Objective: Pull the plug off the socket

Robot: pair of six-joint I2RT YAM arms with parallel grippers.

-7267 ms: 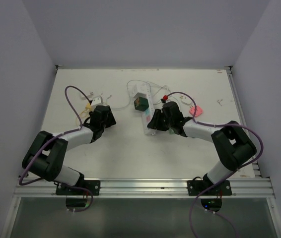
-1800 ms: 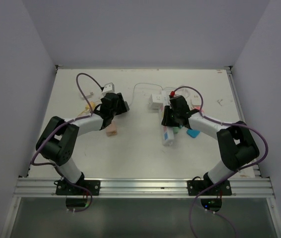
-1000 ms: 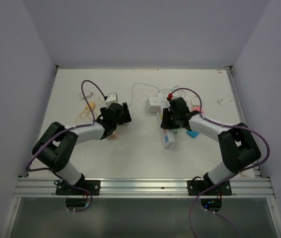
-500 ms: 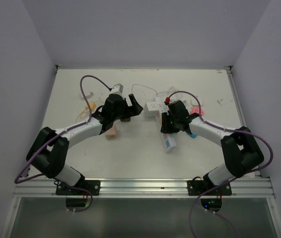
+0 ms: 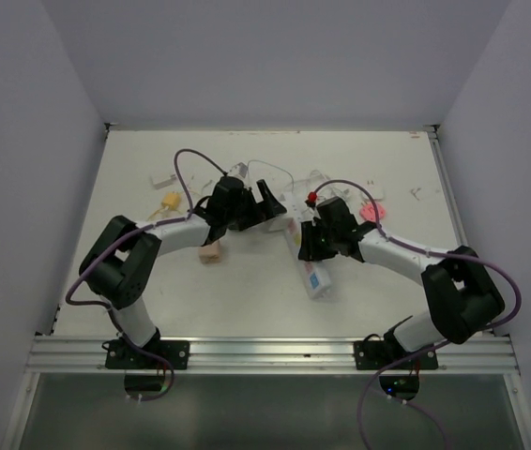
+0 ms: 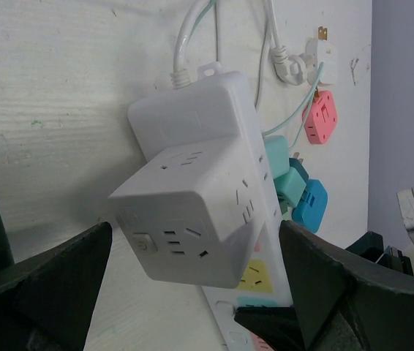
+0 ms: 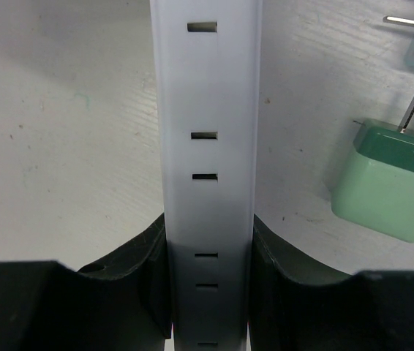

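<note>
The socket (image 5: pixel 317 277) is a long white strip with pastel outlets, lying at mid-table. In the left wrist view a white cube adapter, the plug (image 6: pixel 192 212), stands on the socket (image 6: pixel 257 276) near its cord end. My left gripper (image 6: pixel 192 292) is open wide, with one finger on each side of the cube and not touching it. From above, the left gripper (image 5: pixel 270 202) sits at the strip's far end. My right gripper (image 7: pixel 208 245) is shut on the socket (image 7: pixel 205 110), both fingers pressed against its long sides. The right gripper (image 5: pixel 308 246) holds the strip near its middle.
Loose plugs lie to the right of the strip: pink (image 6: pixel 320 117), teal (image 6: pixel 284 179), blue (image 6: pixel 309 205) and a green one (image 7: pixel 393 183). A beige block (image 5: pixel 210 251) and a yellow piece (image 5: pixel 170 200) lie on the left. The strip's thin cord (image 6: pixel 185 36) loops behind.
My left gripper has swung right to the strip's far end and opened fully around the cube. The right gripper has kept its grip and drawn the strip slightly nearer.
</note>
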